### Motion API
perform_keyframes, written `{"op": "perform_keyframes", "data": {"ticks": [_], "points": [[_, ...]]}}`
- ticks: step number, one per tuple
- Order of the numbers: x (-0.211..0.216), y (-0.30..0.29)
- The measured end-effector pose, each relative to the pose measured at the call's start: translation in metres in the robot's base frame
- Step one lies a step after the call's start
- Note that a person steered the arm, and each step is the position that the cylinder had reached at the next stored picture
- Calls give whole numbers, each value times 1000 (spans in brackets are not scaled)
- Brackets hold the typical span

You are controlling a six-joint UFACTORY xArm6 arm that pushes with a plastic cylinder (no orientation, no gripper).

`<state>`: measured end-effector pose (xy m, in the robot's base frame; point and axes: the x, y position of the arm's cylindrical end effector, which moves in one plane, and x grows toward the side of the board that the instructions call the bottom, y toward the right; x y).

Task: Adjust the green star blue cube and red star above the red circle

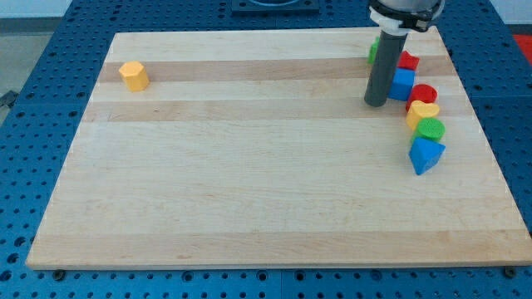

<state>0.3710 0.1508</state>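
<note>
My tip (pixel 376 103) rests on the wooden board (pixel 249 166) near the view's top right. The blue cube (pixel 403 84) lies just right of the tip, close to it or touching. The red star (pixel 407 61) sits above the blue cube. The green star (pixel 373 51) is mostly hidden behind the rod; only a green edge shows at its left. The red circle (pixel 425 93) lies just right of and below the blue cube.
Below the red circle runs a column: a yellow block (pixel 422 113), a green circle (pixel 431 129) and a blue block (pixel 426 154), near the board's right edge. A yellow hexagon block (pixel 134 75) sits alone at the top left.
</note>
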Motion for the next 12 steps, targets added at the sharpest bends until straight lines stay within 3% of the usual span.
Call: {"op": "perform_keyframes", "data": {"ticks": [3,4,5,6,8,10,12], "points": [[-10,32],[-10,-4],[-11,-78],[-39,-112],[-85,-72],[-109,-6],[-118,23]]}}
